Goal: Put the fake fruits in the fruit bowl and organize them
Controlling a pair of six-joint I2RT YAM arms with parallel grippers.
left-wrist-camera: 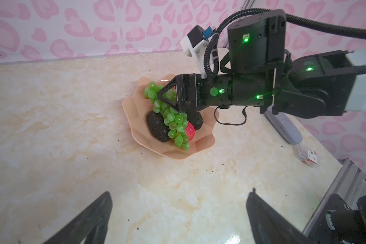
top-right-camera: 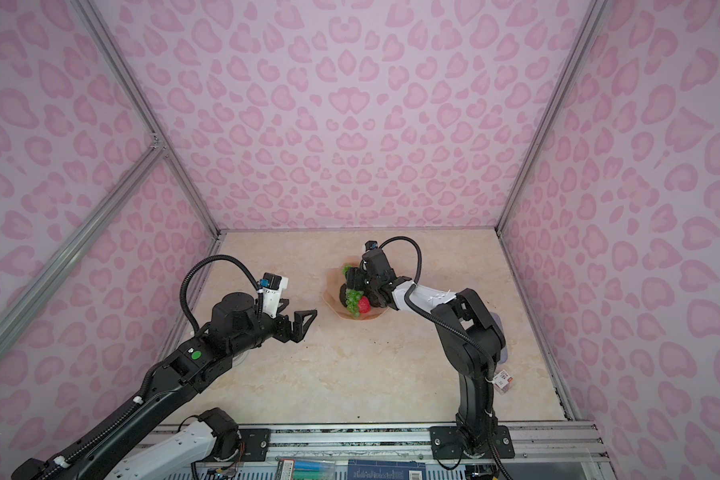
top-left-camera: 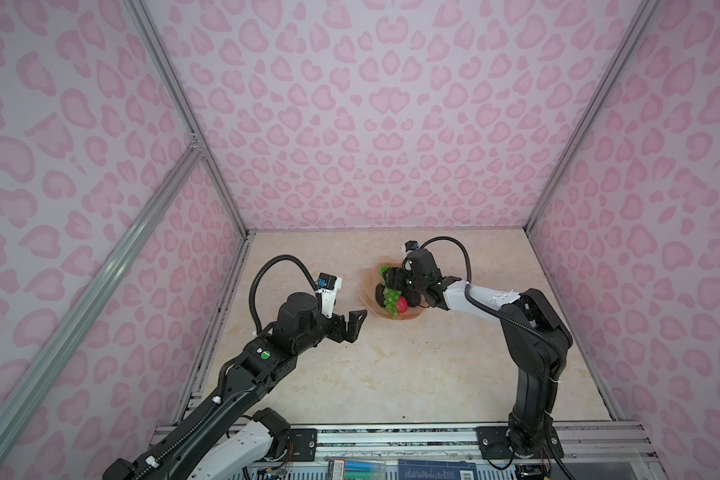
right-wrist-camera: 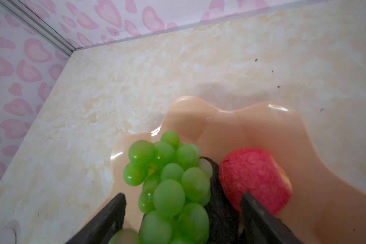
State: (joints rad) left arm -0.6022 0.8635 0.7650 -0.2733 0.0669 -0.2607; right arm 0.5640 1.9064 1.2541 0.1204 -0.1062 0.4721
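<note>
I'm seeing the right fingers (right-wrist-camera: 256, 211) spread wide, gripping nothing. The grapes (right-wrist-camera: 171, 186) are lying between them in the fruit bowl (right-wrist-camera: 230, 114), across an avocado (left-wrist-camera: 156, 126), with a red apple (right-wrist-camera: 254, 175) just beside one finger. Risk: pulling back, a finger could be snagging the bunch and dragging it over the rim. The left fingers (top-left-camera: 356, 321) are hanging wide open, empty, well apart from the bowl, blocking nothing.

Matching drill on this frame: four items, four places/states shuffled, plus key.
1. grapes
2. left gripper
3. right gripper
4. lavender oblong

A. open, over bare table
B. open, over the fruit bowl, straddling fruit
C. lying on the table, outside the bowl
D. draped over a black fruit in the bowl

Pairs: 1-D, 2-A, 3-B, 4-C
</note>
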